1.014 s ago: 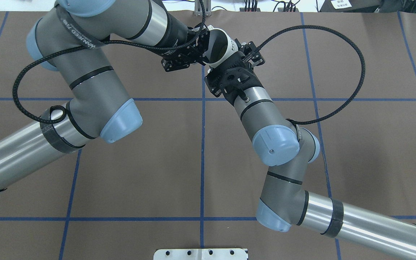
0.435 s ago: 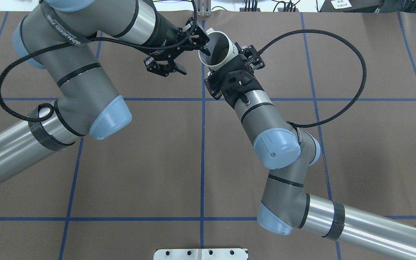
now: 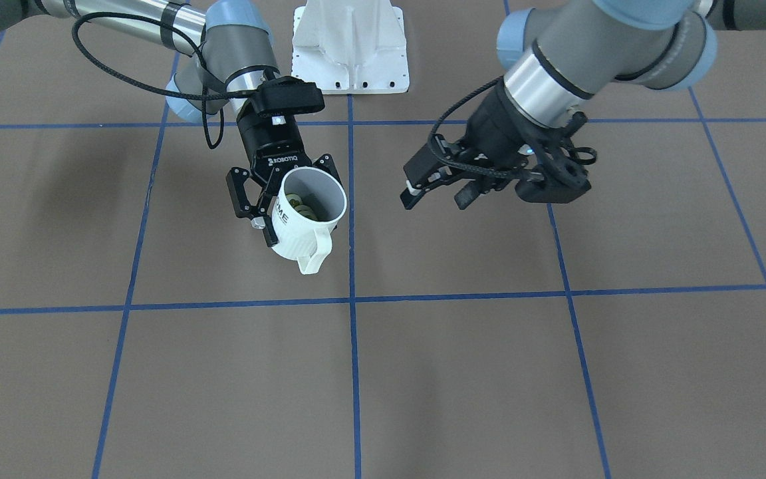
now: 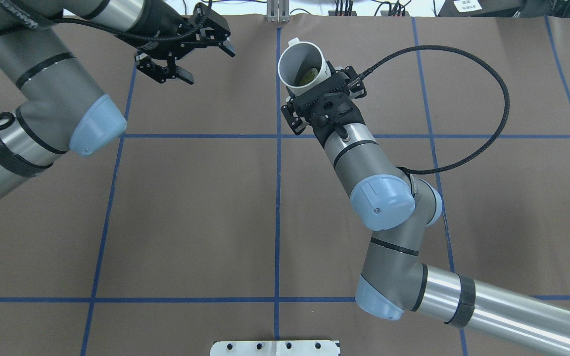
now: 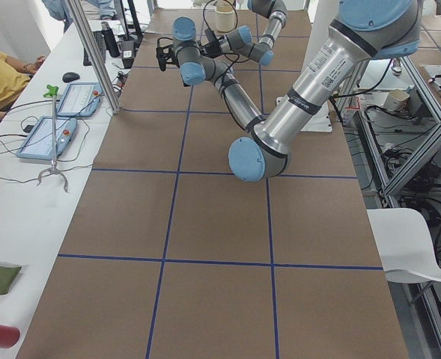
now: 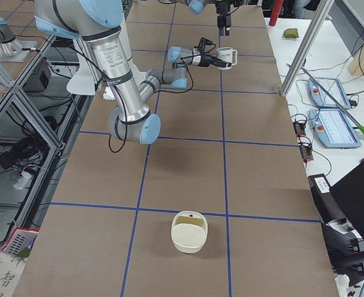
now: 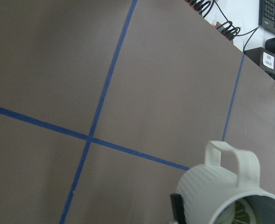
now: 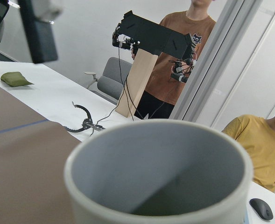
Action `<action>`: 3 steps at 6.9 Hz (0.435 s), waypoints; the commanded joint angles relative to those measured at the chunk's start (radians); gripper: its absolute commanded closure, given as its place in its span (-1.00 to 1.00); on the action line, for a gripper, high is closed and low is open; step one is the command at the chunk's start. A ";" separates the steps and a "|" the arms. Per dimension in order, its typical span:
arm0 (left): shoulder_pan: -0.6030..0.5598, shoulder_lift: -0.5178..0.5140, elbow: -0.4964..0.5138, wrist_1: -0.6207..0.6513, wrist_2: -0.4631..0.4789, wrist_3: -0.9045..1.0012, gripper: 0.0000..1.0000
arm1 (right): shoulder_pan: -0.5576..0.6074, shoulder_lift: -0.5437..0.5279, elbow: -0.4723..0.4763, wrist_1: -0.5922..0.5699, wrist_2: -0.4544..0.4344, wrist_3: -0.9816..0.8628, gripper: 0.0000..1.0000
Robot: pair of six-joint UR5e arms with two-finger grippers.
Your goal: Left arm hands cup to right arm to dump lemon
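Observation:
The white smooth cup (image 3: pixel 304 223) hangs above the table with its mouth tilted up and its handle pointing away from the robot. My right gripper (image 3: pixel 290 196), lettered ROBOTIQ, is shut on the cup's body. The pale yellowish lemon (image 3: pixel 300 205) lies inside the cup. From overhead, the cup (image 4: pixel 302 62) sits at the tip of the right gripper (image 4: pixel 314 85), with the lemon (image 4: pixel 308 75) low in its grey inside. My left gripper (image 4: pixel 211 64) stands open and empty, well to the left of the cup. The left wrist view shows the cup (image 7: pixel 221 193) at its lower right.
Blue tape lines cross the brown table (image 4: pixel 191 212). A white mounting plate (image 3: pixel 350 46) sits at the robot's base. A cream basket (image 6: pixel 189 232) stands on the table far from the arms. People and control tablets (image 5: pixel 48 138) are at the side bench.
The left gripper has come off the cup and drawn away to the left, open. The cup stays in the right gripper and has turned its mouth more upward.

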 commanded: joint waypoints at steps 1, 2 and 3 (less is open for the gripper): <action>-0.077 0.142 -0.001 0.000 -0.018 0.311 -1.00 | 0.036 -0.021 0.004 -0.003 0.069 0.077 1.00; -0.116 0.257 0.001 0.017 -0.017 0.567 -1.00 | 0.086 -0.032 0.010 -0.059 0.175 0.142 1.00; -0.170 0.322 0.002 0.070 -0.017 0.770 -1.00 | 0.123 -0.037 0.046 -0.140 0.214 0.163 1.00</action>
